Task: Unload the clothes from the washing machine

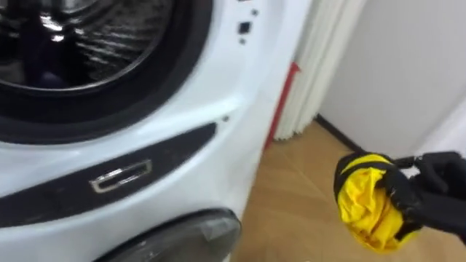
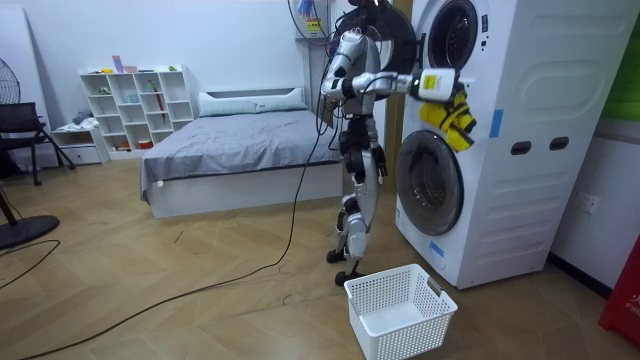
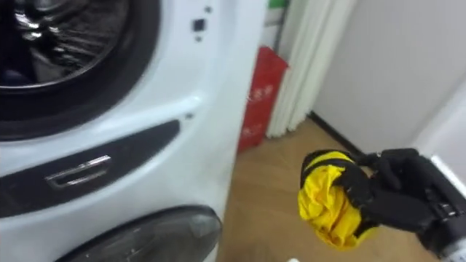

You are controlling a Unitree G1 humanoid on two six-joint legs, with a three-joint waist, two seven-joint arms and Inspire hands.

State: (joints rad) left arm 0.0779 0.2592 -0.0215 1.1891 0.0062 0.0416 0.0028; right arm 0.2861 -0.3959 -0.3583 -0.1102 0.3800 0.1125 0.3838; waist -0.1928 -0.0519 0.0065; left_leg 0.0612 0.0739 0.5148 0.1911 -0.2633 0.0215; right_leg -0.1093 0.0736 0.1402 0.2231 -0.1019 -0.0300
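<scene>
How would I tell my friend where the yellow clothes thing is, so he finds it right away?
Find the tall white washing machine by the wall. Just in front of it, the robot's black right hand is curled round a crumpled yellow cloth. It is bright yellow and held up in the air, unlike the white basket on the floor below.

We count one white washing machine [image 2: 520, 150], and on it two round doors: an upper door [image 2: 452, 33] and a lower door [image 2: 430, 182]. One yellow garment [image 1: 368, 204]. One white basket [image 2: 400, 335]. One bed [image 2: 240, 140], one white shelf unit [image 2: 140, 105], one dark chair [image 2: 18, 120]. One red object [image 3: 256, 98].
</scene>
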